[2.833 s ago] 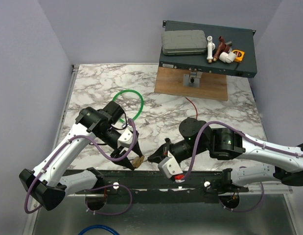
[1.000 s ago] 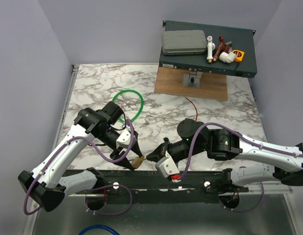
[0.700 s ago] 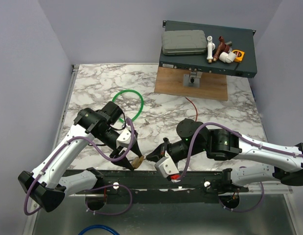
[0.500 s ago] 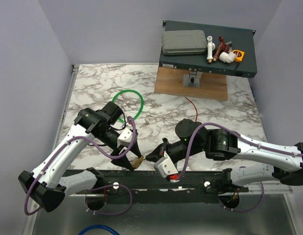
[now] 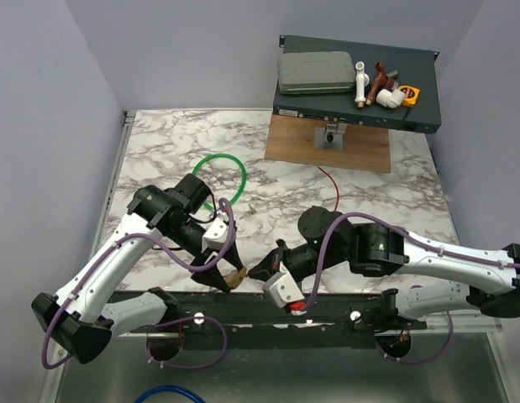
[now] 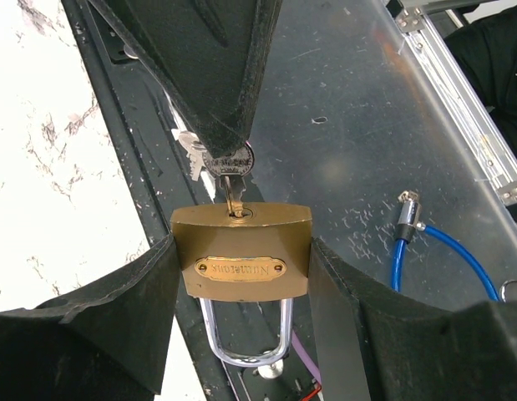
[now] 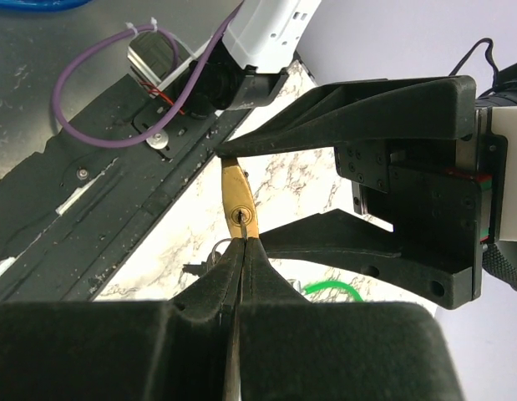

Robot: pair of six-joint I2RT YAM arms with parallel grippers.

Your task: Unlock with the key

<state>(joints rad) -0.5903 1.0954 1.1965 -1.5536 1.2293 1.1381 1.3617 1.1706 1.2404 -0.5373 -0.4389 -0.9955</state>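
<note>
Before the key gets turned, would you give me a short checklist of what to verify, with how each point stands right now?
1. Brass padlock clamped between the left fingers: ok.
2. Key head pinched by the shut right fingers: ok.
3. Key blade in the keyhole: ok. Fully seated: cannot tell, as some blade shows above the body.
4. Shackle released: not ok, both legs sit in the body.
5. Shackle free of the green cable loop: ok, the loop lies well apart from the padlock.
</note>
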